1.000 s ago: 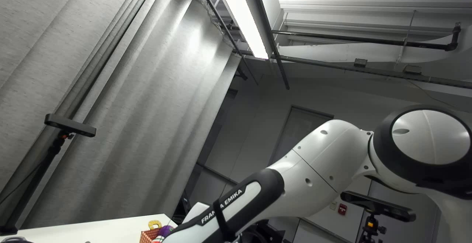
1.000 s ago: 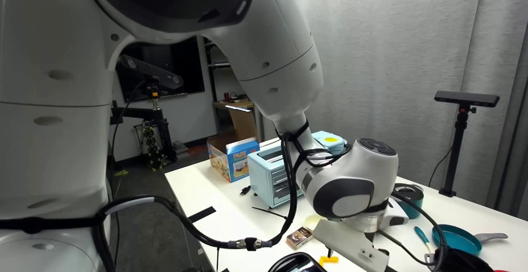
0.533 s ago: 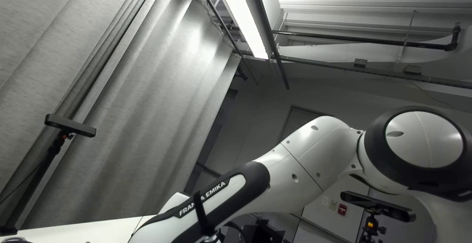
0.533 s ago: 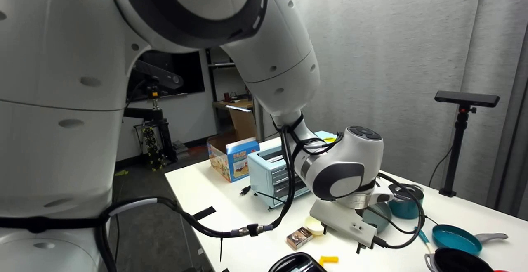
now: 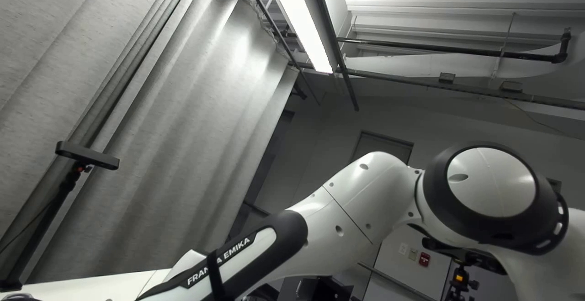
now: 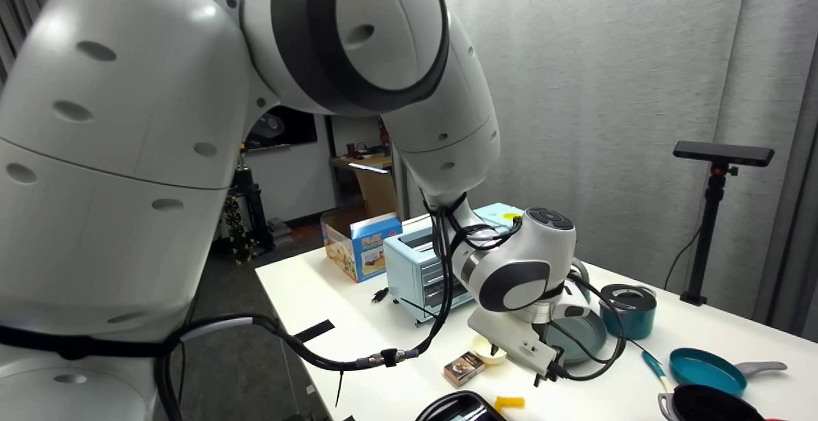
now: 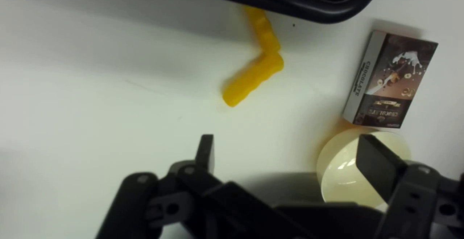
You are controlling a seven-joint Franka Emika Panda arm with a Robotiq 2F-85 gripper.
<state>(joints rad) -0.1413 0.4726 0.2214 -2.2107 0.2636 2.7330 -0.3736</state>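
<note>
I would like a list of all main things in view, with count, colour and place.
Curtain: at least one, grey, background
Table: one, white, before curtain
Bowl: one, cream, on table
Chocolate box: one, brown, beside bowl
Container: one, black, wrist view's top edge
Stick: one bent or two, yellow, beside container
Toaster oven: one, pale blue, on table
Printed box: one, mostly blue, beside toaster oven
Pot: one, teal, on table
Frying pan: one, teal, on table
Dark pan: one, black, beside frying pan
Dish: one, greenish grey, beside pot
Utensil: one, teal handle, beside frying pan
Cameras: at least two, black, on stands
Ceiling lamp: one, white, overhead
Arm: one, white, over table
Fingers: two, black, apart above table
</note>
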